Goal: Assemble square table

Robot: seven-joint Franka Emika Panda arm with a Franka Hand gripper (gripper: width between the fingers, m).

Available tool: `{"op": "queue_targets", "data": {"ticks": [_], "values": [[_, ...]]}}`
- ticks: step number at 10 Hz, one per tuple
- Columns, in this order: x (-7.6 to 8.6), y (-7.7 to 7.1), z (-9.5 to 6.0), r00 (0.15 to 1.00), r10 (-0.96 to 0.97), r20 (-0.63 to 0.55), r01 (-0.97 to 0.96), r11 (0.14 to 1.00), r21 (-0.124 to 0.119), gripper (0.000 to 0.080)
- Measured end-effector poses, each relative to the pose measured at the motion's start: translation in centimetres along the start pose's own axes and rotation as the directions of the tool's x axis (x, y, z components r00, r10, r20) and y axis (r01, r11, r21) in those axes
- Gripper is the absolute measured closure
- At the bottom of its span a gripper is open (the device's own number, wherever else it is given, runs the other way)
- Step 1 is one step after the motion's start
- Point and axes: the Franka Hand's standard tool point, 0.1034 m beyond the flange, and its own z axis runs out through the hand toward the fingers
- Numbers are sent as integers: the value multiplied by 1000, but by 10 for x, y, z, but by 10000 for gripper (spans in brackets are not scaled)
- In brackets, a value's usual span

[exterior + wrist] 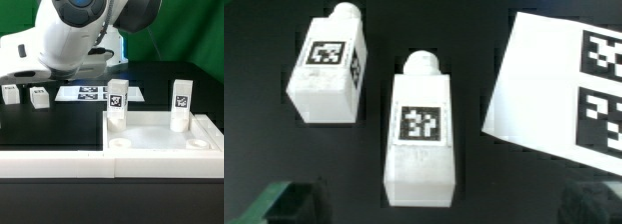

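Observation:
The white square table top [160,152] lies at the front right of the exterior view. Two tagged white legs [118,106] [181,104] stand upright at its far corners. Two more tagged legs lie loose on the black table at the exterior view's left [11,94] [39,96]. In the wrist view they lie side by side, one off to the side [327,70], the other [425,132] with its blunt end between my fingers. My gripper [438,205] is open above that leg and holds nothing. Two dark fingertips show at the frame's edge.
The marker board [95,93] lies flat behind the table top, close beside the loose legs [571,90]. The white robot arm [70,40] leans over the exterior view's left and hides the gripper there. A white ledge [50,160] runs along the front.

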Motion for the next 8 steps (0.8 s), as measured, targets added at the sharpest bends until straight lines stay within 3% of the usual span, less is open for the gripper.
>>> {"op": "queue_targets", "data": {"ticks": [2,4,8], "values": [[-6,4,24,999,5,-46,-4,1000,9,150],[-5,3,37,999,8,-39,-7,1000,13,150],[6,3,46,1000,9,-16,-9,1000,3,150]]}}
